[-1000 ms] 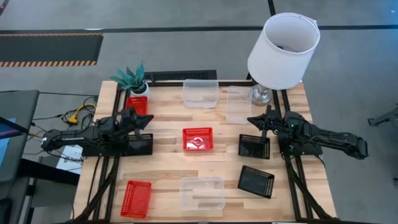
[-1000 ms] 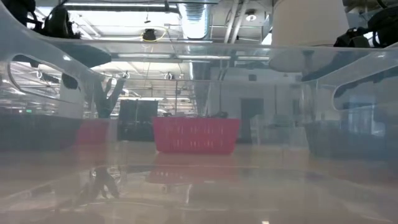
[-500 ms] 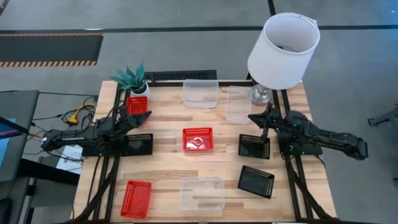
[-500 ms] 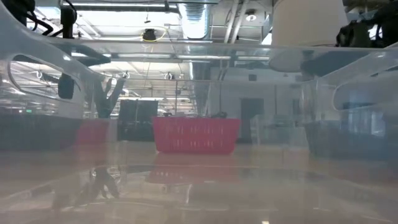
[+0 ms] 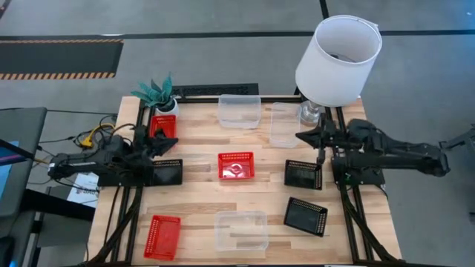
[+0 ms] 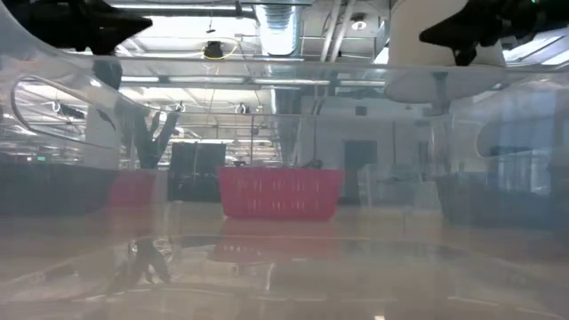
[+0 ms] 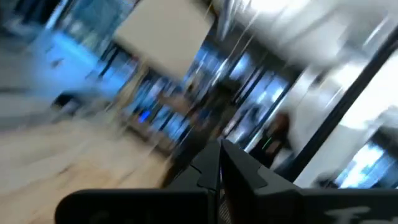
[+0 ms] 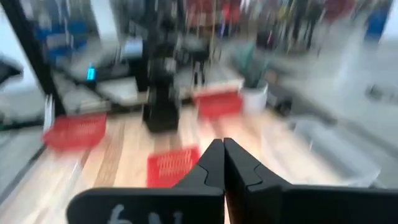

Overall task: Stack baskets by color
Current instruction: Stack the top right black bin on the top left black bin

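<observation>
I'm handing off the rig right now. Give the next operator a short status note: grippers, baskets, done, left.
Left gripper: shut, empty, above the table's left side by the back-left red basket.
Right gripper: shut, empty, over the right side behind a black basket.
Baskets: nine, all single. Other reds at centre and front left. Other blacks at left and front right. Clear ones at back centre, back right, front centre.
Done: nothing stacked.
Left: stack all three colours.
</observation>
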You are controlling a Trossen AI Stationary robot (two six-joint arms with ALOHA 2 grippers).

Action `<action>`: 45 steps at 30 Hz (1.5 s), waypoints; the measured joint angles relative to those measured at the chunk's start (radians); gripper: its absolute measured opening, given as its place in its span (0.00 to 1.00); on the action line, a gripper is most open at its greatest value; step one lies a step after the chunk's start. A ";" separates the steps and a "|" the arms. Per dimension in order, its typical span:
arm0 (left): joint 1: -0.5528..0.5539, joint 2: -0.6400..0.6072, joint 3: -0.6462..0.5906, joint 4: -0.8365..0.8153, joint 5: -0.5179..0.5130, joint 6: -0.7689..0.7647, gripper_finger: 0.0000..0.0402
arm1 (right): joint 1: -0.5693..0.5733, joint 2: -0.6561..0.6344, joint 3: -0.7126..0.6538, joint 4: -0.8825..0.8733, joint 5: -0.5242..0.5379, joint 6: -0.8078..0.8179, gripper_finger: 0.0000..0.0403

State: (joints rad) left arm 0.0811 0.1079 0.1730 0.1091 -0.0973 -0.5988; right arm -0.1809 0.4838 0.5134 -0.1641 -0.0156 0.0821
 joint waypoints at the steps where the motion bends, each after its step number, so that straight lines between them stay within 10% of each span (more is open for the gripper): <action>1: 0.000 0.027 0.032 -0.073 0.006 0.028 0.00 | 0.012 0.039 0.043 -0.048 0.009 0.016 0.03; 13: 0.000 0.333 0.378 -0.515 -0.066 0.313 0.03 | 0.084 0.430 0.444 -0.835 0.042 0.601 0.34; 24: 0.000 0.483 0.430 -0.615 -0.126 0.250 0.44 | 0.066 0.484 0.365 -0.965 0.049 0.971 0.74; 45: -0.001 0.547 0.493 -0.757 -0.109 0.145 0.58 | 0.434 0.500 0.178 -0.990 0.033 1.719 0.76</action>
State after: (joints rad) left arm 0.0799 0.6544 0.6655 -0.6484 -0.2061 -0.4534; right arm 0.2529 0.9833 0.6918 -1.1538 0.0177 1.8006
